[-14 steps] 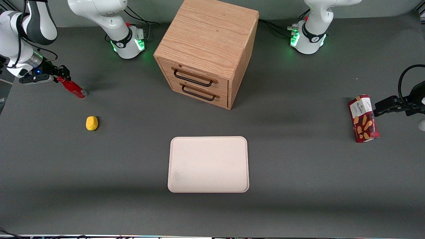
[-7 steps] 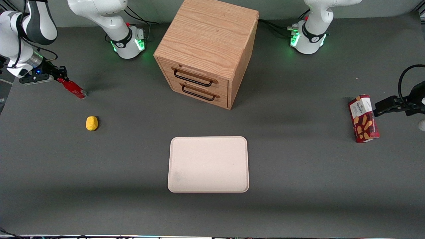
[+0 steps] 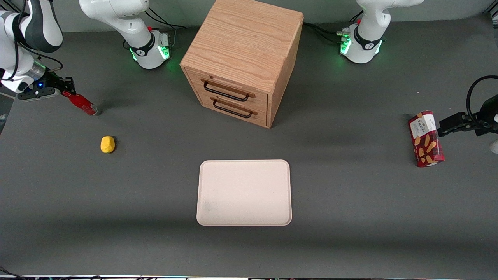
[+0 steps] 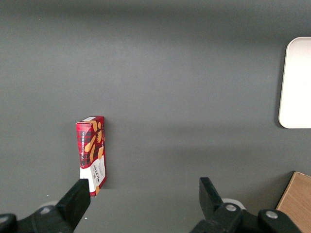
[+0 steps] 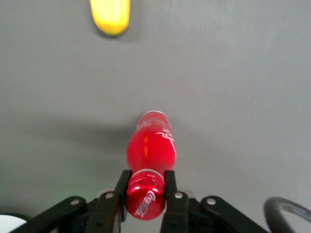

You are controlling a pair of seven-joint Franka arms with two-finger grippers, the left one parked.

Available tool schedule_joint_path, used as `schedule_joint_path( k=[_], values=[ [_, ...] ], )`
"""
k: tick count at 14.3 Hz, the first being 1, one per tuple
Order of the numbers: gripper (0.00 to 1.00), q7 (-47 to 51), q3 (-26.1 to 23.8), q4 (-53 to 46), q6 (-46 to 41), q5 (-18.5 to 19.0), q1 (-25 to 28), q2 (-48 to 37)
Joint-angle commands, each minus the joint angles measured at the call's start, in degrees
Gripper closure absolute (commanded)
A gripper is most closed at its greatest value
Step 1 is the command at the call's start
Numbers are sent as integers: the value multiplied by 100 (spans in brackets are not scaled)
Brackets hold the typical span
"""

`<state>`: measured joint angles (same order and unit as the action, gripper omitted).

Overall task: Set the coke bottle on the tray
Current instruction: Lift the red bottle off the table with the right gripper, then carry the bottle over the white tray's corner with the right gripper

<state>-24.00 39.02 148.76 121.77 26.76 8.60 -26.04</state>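
The coke bottle (image 3: 80, 102) hangs nearly upright at the working arm's end of the table, its cap end clamped between the 2 fingers (image 5: 121, 190) of the gripper (image 3: 64, 92), its base lowest and close over the dark table (image 3: 350, 194); whether the base touches the table cannot be told; in the right wrist view the bottle (image 5: 149, 160) shows red with white script, the pads pressed on both sides of its neck; a yellow lump (image 3: 107, 144) lies nearer the front camera than the bottle; the tray (image 3: 244, 192) lies bare at the table's middle, well apart, in front of the wooden cabinet (image 3: 243, 58) with 2 drawers; a red biscuit box (image 3: 426, 139) lies toward the parked arm's end.
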Motion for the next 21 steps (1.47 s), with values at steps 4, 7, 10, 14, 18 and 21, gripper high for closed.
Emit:
schedule_joint_path(
  k=[4, 7, 10, 14, 18, 21],
  values=[
    [100, 124, -1307, -1925, -1644, -1303, 72, 739],
    [100, 133, -1756, -3664, -2795, -1874, 72, 1731],
    [100, 508, -2248, -5151, -3526, -2078, 63, 2514],
    [100, 1378, -3232, -7276, -4633, -2157, 28, 3577],
    [100, 1889, -3865, -9002, -5005, -2342, 19, 4668],
    [100, 2556, -4506, -9672, -4909, -2272, 28, 5222]
  ],
)
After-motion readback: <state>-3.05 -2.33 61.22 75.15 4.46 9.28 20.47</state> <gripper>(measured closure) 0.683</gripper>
